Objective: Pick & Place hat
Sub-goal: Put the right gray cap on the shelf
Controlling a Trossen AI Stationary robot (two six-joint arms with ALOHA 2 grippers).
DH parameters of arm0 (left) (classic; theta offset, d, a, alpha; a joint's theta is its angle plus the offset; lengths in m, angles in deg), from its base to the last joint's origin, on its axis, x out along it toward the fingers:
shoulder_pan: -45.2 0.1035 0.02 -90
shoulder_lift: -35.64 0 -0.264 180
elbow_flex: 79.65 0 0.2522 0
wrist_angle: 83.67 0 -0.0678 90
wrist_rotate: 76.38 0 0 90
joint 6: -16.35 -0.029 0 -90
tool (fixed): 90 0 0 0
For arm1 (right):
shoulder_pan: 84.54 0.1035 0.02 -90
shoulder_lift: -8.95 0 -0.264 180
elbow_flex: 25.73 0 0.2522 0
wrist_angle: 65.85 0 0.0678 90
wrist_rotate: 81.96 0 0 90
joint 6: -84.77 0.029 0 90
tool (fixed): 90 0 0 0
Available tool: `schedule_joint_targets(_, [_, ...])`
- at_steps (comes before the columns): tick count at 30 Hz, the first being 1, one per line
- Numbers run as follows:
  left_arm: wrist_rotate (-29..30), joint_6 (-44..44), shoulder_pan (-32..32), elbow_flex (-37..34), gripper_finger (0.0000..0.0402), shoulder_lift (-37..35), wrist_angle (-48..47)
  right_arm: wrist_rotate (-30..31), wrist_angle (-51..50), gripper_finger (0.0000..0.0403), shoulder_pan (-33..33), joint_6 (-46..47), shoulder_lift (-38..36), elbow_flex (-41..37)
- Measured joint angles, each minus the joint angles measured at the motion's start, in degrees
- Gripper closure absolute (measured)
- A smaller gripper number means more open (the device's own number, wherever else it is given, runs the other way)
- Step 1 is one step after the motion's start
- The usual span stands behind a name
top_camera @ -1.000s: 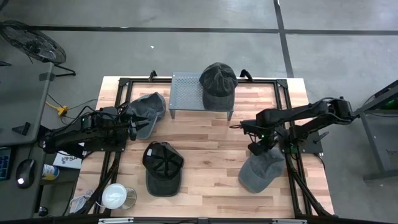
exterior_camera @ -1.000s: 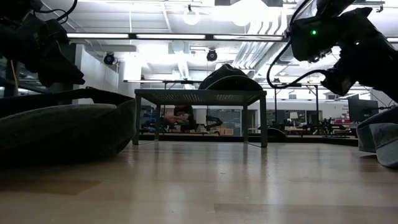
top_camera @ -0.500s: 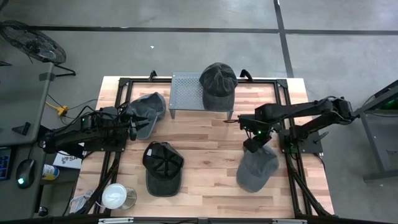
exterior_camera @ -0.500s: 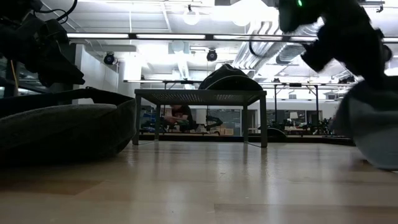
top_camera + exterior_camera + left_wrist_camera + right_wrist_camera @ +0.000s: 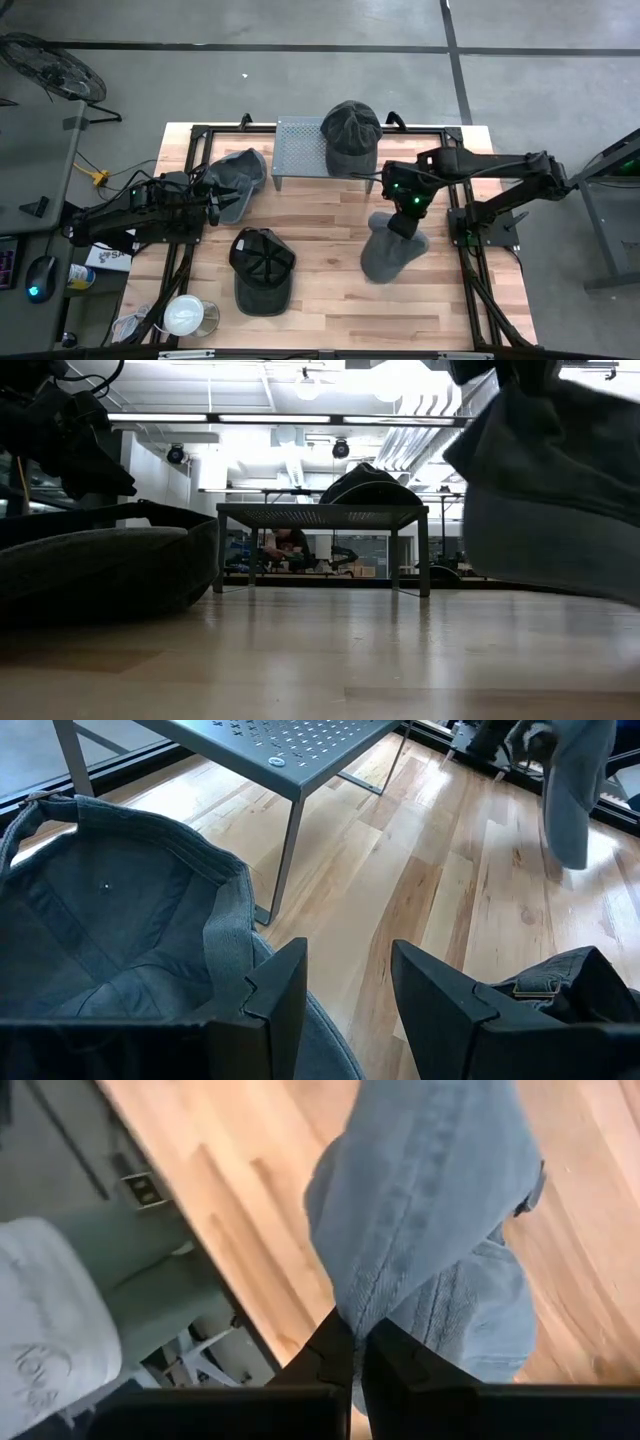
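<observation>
Both arms are dark, near-black, built of slim jointed links; the right arm (image 5: 480,168) carries small green lights near its wrist and thin black cables along its length; the left arm (image 5: 140,212) shows one green light; its fingers (image 5: 440,995) are flat, angular black blocks.

right gripper (image 5: 405,222) | carried grey hat (image 5: 390,250) inward, off the wood | toward metal rack (image 5: 300,150)

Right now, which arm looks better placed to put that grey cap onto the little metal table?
The right. Its gripper is shut on the grey cap, lifted near the metal stand. The left gripper sits open by another cap.
</observation>
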Motion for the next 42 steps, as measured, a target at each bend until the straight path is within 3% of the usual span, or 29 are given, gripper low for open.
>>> schedule_joint_targets(13, [0.0,0.0,0.0,0.0,0.0257,0.0,0.0,-1.2,-0.9,0.0402,0.0,-10.1,0.0,6.6])
schedule_joint_targets(22, [0.0,0.0,0.0,0.0,0.0257,0.0,0.0,-6.9,4.3,0.0403,0.5,-10.3,0.0,6.7])
schedule_joint_targets(27, [0.0,0.0,0.0,0.0,0.0257,0.0,0.0,-9.1,12.8,0.0403,1.7,-6.6,0.0,6.7])
schedule_joint_targets(35, [0.5,0.0,0.0,0.0,0.0257,0.0,0.5,-7.2,24.7,0.0403,3.4,1.4,0.0,6.6])
schedule_joint_targets(42, [1.7,6.9,0.0,0.0,0.0257,0.0,11.7,-4.9,31.5,0.0403,4.6,5.6,0.0,6.6])
